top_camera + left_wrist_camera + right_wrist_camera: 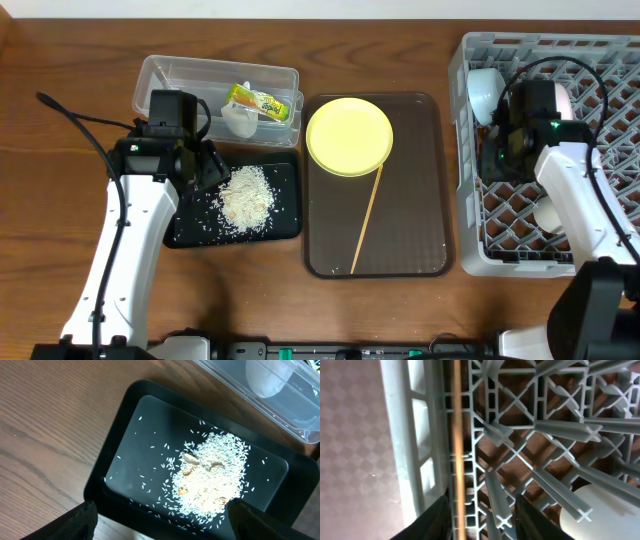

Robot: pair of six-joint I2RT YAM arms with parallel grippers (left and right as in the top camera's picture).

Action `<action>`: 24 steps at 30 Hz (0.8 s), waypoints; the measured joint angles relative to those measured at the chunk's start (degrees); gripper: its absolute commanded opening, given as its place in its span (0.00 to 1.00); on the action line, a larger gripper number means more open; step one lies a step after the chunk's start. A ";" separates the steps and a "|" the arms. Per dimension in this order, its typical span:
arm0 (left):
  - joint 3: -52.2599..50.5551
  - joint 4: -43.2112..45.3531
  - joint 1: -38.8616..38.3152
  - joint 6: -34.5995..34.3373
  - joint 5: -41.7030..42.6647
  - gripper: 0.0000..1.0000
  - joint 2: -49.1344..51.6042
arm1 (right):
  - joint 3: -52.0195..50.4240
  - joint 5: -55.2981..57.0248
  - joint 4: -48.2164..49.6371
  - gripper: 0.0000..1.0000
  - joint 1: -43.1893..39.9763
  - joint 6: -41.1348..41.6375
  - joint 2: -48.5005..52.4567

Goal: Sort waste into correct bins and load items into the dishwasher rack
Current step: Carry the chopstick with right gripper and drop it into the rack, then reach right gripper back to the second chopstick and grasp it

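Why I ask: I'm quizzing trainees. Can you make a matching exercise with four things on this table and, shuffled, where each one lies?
Things:
1. yellow plate
2. snack wrapper
3. rice crumbs
4. white bowl

Places:
A. in the grey rack
B. in the black tray
C. on the brown serving tray
D. in the clear tub

Pairs: 1-C, 2-D, 3-B, 4-A.

Mid-surface lies the serving tray (pixel 415 200), the plate (pixel 349 137) at its 11 o'clock corner, a chopstick (pixel 366 220) running toward 6. The rack (pixel 466 200) at 3 o'clock holds a bowl (pixel 484 90). At 9, crumbs (pixel 247 197) lie in the shallow tray (pixel 285 175); the tub (pixel 160 75) at its 12 holds the wrapper (pixel 260 102) and scrap (pixel 238 120).
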 measured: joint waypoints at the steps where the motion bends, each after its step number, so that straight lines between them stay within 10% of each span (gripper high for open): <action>1: 0.00 0.00 -0.02 -0.02 0.00 0.86 0.00 | 0.28 -0.87 0.33 0.41 0.17 0.02 -0.83; 11: 0.00 0.00 -0.02 0.00 0.00 0.86 0.00 | 2.40 -9.16 4.61 0.40 13.44 3.96 -9.25; 24: 0.00 0.00 0.00 0.00 0.00 0.86 0.00 | -3.19 -8.24 8.81 0.33 32.15 19.63 9.27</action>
